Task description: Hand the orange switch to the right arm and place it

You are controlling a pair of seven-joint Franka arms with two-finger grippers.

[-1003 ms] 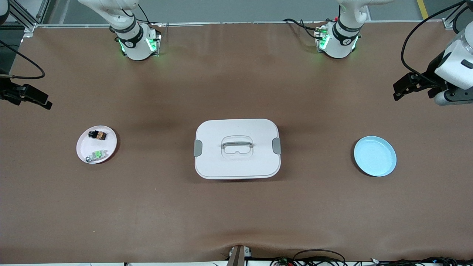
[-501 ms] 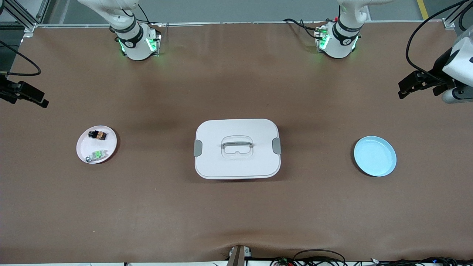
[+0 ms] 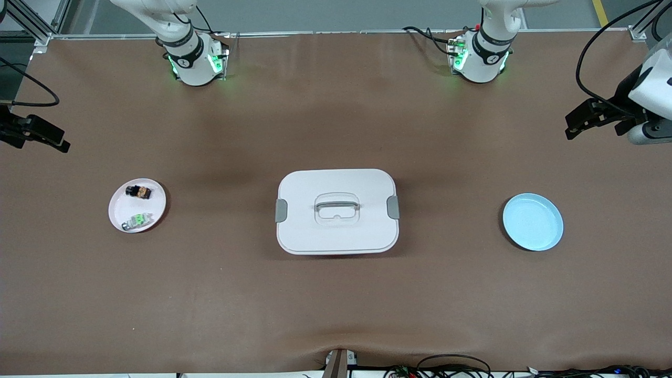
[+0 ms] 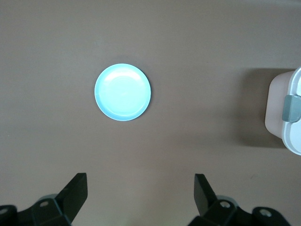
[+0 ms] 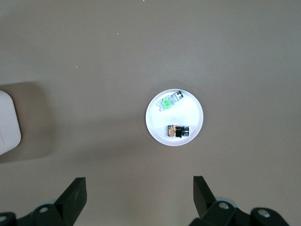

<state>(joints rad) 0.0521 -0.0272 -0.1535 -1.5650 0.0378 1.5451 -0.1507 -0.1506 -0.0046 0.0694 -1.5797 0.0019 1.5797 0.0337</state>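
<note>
Both grippers have barely moved since the earliest frame, while the things on the table have not shifted. From the front, the right gripper [image 3: 58, 145] hangs over bare table at the right arm's end, and the left gripper [image 3: 575, 128] over bare table at the left arm's end; their finger gaps I cannot tell from this view. Taking the white lidded box [image 3: 336, 211] as landmark, the white plate [image 3: 137, 206] lies toward the right arm's end of it and carries the orange switch [image 3: 139, 192] and, nearer to the camera, the clear-and-green component [image 3: 137, 220]; the blue plate [image 3: 533, 221] lies toward the left arm's end of the box. From the left wrist, the jaws stand wide apart and hold nothing, with the blue plate [image 4: 122, 92] below them. From the right wrist, the jaws are also wide apart and empty above the white plate [image 5: 174, 117], where the orange switch [image 5: 177, 131] sits just beside the clear-and-green component [image 5: 170, 101]. The risks I judge are these: the switch is tiny, so the fingers could pinch the neighbour, push the light plate, or drop the switch during the handover.
</note>
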